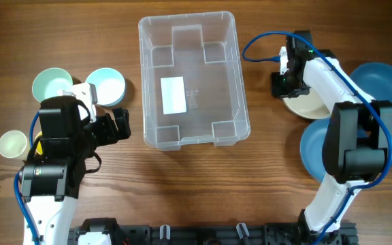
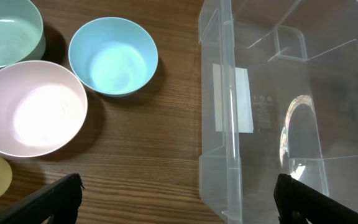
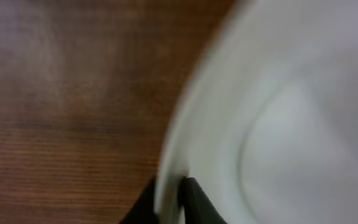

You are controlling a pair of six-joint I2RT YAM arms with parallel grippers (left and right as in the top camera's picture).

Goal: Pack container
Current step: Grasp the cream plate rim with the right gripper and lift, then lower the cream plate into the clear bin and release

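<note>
Container (image 1: pixel 206 109): mid-counter (image 1: pixel 264 184), upright, open side up, white label on base, between the two arms.
Left jaws: spread wide, holding nothing, just beside the Container's left wall, near pale blue bowl (image 2: pixel 113 56).
Right jaws: pinching rim of white bowl (image 3: pixel 291 124), right of the Container.

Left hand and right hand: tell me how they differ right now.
The left hand is wide open and empty; the right hand pinches the white bowl's rim. The left hand hangs left of the container, near a blue bowl; the right hand sits right of it. Both are black.
</note>
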